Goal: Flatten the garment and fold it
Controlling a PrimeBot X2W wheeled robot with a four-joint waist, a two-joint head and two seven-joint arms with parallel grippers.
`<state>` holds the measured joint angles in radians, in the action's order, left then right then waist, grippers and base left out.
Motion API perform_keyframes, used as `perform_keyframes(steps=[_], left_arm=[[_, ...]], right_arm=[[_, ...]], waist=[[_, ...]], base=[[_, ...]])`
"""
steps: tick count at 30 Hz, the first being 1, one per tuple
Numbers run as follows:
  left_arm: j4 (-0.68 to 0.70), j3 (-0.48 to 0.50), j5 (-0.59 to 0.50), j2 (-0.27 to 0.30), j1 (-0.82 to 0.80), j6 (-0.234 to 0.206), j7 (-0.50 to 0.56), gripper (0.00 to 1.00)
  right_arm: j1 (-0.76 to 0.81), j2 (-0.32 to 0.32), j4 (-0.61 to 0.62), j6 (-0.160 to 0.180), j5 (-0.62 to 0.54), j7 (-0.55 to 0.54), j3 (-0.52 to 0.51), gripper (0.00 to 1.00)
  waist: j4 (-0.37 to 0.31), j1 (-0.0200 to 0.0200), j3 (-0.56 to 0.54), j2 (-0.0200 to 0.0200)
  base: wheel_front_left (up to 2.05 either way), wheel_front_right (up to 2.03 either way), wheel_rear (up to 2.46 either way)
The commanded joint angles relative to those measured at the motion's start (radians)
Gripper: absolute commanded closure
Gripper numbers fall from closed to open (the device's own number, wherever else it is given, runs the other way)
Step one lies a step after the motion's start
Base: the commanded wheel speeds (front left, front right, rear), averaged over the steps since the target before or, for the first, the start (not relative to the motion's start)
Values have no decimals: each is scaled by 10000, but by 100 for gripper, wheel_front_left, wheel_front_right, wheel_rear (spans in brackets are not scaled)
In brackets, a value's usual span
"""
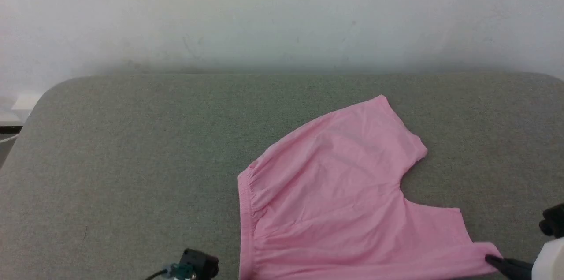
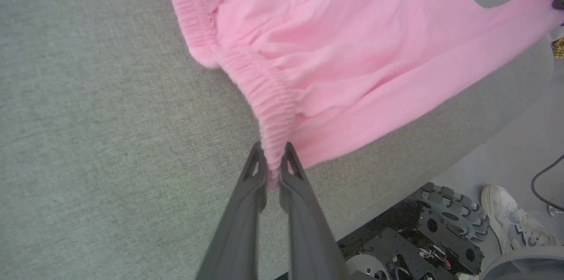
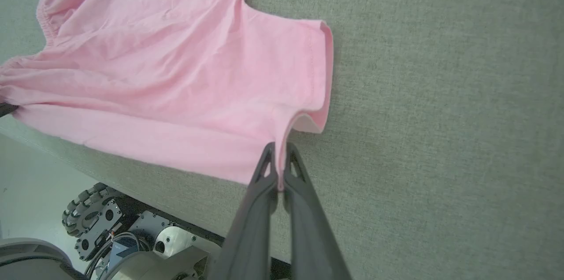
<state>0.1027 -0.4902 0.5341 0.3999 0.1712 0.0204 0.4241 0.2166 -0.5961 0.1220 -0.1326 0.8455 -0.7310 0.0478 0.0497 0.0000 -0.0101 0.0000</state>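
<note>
My left gripper (image 2: 273,153) is clamped on the pink shorts (image 2: 352,50). Its two dark fingers pinch the near end of the gathered waistband (image 2: 264,95), and the ruffled elastic is squeezed between the tips. My right gripper (image 3: 277,153) is closed too, nipping a thin fold of fabric at the near corner of one leg opening (image 3: 320,72). The hem curls up just beside the fingertips.

The shorts (image 1: 335,192) lie on the grey fabric-covered table (image 1: 132,161), right of centre and close to its front edge. The waistband is on my left and the two short legs are on my right. The farther leg points up and away toward the pale wall (image 1: 282,6). The near side of the cloth is drawn in a taut band between my two grips, running along the table's front edge, and soft creases fan out from the waistband. In the head view my right fingertip (image 1: 490,259) meets the pink corner at the lower right.

Below the table edge I see my wheeled base (image 2: 449,218), and a person's white shoe (image 2: 506,218) on the floor next to it.
</note>
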Motion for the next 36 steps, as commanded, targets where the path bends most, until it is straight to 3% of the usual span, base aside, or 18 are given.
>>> perform_keyframes(steps=[1,9,17,25,36], left_arm=[[157,165,-52,-73,-348,28,-263,100],[891,180,-240,-277,-1287,21,-308,100],[975,326,-273,-659,-2572,61,-414,100],[187,293,-315,-1358,-4363,244,-638,100],[-1529,335,-234,-2116,-5968,376,-1180,100]], right_arm=[[-320,153,194,19,72,-87,-265,100],[-2186,812,608,19,418,-843,-1107,100],[-4643,1343,-358,19,-206,-1365,-1199,100],[-7573,1735,-2508,19,-1665,-1435,-827,100],[-9982,1476,-5558,19,-3547,74,363,100]], waist=[[206,0,221,0],[719,0,1008,0],[1185,0,2069,0],[1631,0,3343,0],[2035,0,4247,0]], base=[[0,0,0],[0,0,0],[0,0,0],[0,0,0],[0,0,0]])
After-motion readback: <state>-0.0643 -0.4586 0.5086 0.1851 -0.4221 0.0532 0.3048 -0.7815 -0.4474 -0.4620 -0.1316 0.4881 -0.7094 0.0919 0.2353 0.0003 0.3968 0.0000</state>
